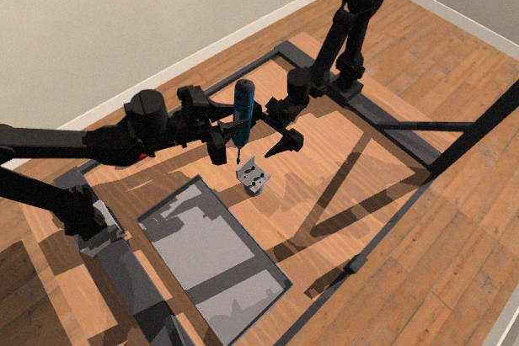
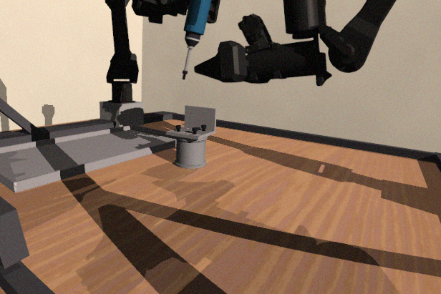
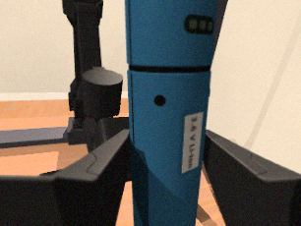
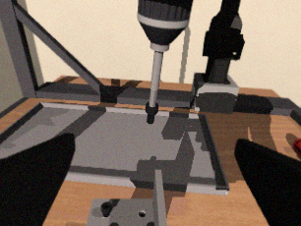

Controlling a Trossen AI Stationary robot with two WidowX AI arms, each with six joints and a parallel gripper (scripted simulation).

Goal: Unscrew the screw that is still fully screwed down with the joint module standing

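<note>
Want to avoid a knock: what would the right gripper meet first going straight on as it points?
Probably the bit, centred ahead of the right gripper in its wrist view, though depth is unclear.

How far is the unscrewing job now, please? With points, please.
Looks done: a black screw (image 1: pixel 238 161) (image 2: pixel 184 74) (image 4: pixel 150 112) seems to hang from the bit; the joint module (image 1: pixel 251 193) (image 2: pixel 191 153) stands, bracket (image 2: pixel 200 117) (image 4: pixel 159 198) on top. In hand: the screwdriver (image 1: pixel 243 119) (image 2: pixel 200 8) (image 3: pixel 164 120) (image 4: pixel 156 74), in the left jaws; the right jaws are open. Left, probably: set down screw and screwdriver, let go, move clear.
</note>
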